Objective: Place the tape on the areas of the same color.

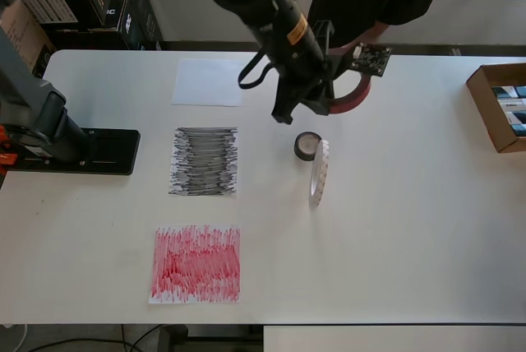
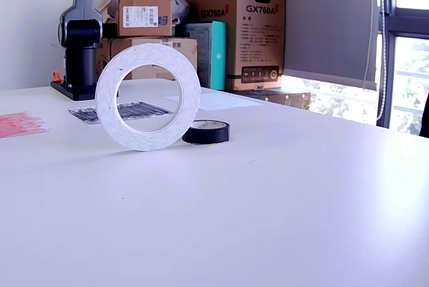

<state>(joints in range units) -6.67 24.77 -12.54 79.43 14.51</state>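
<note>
red tape roll [image 1: 355, 99] half hidden, fingers unseen

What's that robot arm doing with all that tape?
The robot arm is carrying the red tape roll in its gripper, up off the table. It has not reached the red scribbled sheet yet. The white tape roll stands on its edge, touching the small black tape roll, which lies flat. Neither of them is on a sheet. The black scribbled sheet and the white sheet have nothing on them.
</note>
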